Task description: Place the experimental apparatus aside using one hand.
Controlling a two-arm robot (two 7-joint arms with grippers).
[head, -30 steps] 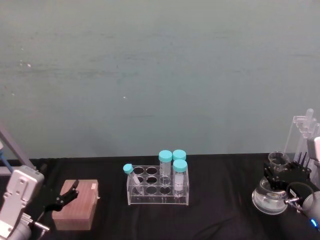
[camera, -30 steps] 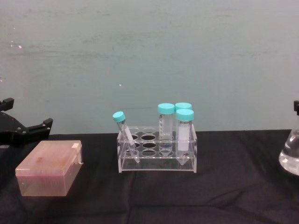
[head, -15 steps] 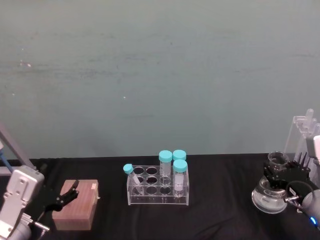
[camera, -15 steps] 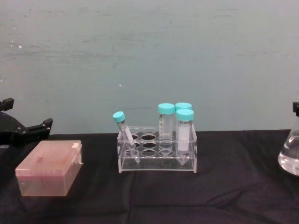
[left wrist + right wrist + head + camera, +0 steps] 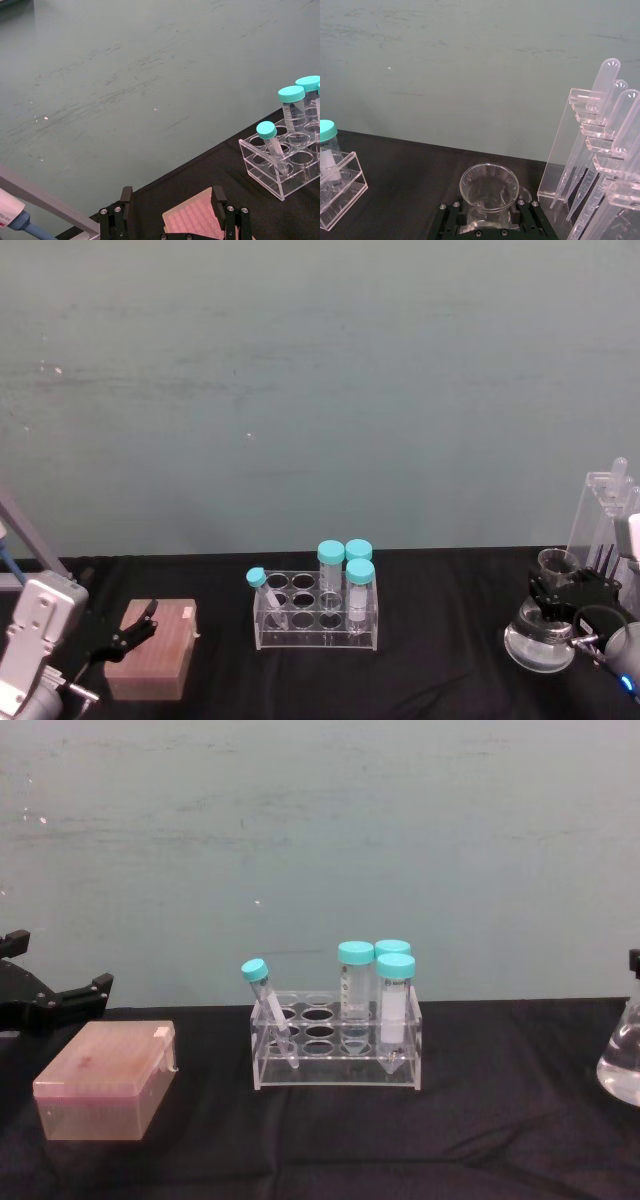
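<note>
The left gripper [image 5: 128, 634] idles with jaws apart over the pink box [image 5: 152, 649]. At the table's right edge, the right gripper [image 5: 563, 597] is clamped on the conical flask [image 5: 538, 637] at its neck, beside the acrylic stand [image 5: 603, 523]; thin glass holding liquid looks slippery and fragile, so the neck seems the sensible hold

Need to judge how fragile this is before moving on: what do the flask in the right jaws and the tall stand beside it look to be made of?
The flask, gripped at its neck by the right gripper: likely glass, clear and glossy, with a rolled rim and liquid showing through.
The stand: probably acrylic, flat clear sheets with bright cut edges.
Its droppers: likely soft plastic, cloudy and matte.
</note>
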